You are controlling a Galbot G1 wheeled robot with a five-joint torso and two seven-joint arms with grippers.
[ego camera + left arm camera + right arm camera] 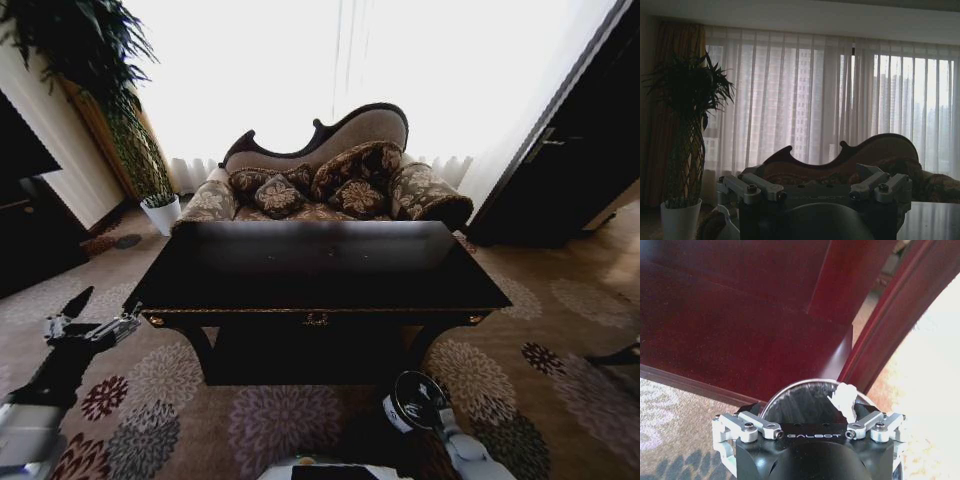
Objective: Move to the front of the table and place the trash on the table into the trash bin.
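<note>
Dark glossy wood makes up the bench [320, 265], which stands straight ahead of the robot, and I can make out no litter on its top in the head view; the trash bin [412, 400] sits on the patterned carpet [280, 420] in front of the bench, on the robot's right and far lower than the top; the right end effector [809, 415] hangs directly above the bin's open mouth, pointing down, its fingers spread apart and released; a white crumpled paper scrap [845, 399] sits just beside one finger, over the bin's rim, and whether it clings to the finger or is already falling I cannot tell; the coming move likely turns on this drop line, scrap above bin, with nothing between them; the left end effector [95, 315] is held off the bench's left front corner, fingers parted, holding nothing, well apart from the bin; a cushioned sofa [330, 175] stands behind the bench, and a white plant pot [162, 212] at far left; the bench's front edge and curved leg lie near the bin.
</note>
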